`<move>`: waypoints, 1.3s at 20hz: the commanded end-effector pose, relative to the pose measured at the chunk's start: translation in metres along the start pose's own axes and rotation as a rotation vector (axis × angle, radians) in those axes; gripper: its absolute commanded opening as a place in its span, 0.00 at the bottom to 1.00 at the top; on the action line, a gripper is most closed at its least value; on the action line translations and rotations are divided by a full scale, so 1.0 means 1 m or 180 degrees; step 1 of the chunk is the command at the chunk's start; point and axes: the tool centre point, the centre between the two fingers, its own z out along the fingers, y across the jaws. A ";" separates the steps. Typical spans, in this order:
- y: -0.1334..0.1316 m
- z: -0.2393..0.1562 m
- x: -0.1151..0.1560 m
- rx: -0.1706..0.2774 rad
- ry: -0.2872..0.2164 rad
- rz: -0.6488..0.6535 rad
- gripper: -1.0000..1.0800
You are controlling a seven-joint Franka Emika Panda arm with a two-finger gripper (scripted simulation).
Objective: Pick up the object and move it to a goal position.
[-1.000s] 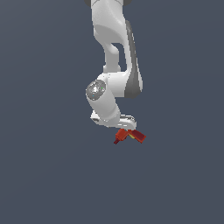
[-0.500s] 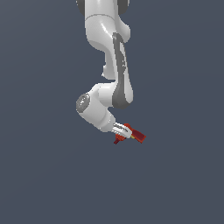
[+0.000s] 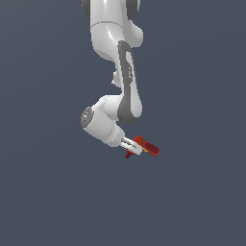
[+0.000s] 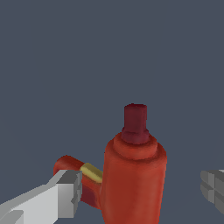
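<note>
— What do we get from each camera?

— In the exterior view we see one white Panda arm [image 3: 117, 86] hanging from the top of the frame, its claw [image 3: 136, 147] angled down toward the exterior view's right with one red toy drill [image 3: 146, 147] at its tip. The drill is small there; we can make out red and a darker end, little more.

— And the wrist view?

— There the drill [image 4: 133, 175] fills the near space between two grey fingers [image 4: 65, 194], its dark red nose [image 4: 135, 124] pointing away and a yellow spot [image 4: 91, 172] on the side handle. One finger lies against the handle side; the other sits apart from the body with a gap showing.

— So is the claw gripping it?

— We cannot tell; the claw looks partly open, and the drill still lies on the grey-blue surface.

— Room around it?

— Plain grey-blue backdrop on every side in both views, no edges near the drill.
</note>
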 end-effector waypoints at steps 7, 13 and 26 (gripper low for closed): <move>0.000 0.022 0.000 0.0009 -0.0003 0.0009 1.00; 0.000 0.030 -0.001 0.0011 -0.0004 0.0012 0.00; -0.004 0.025 -0.003 0.0018 0.0004 0.0009 0.00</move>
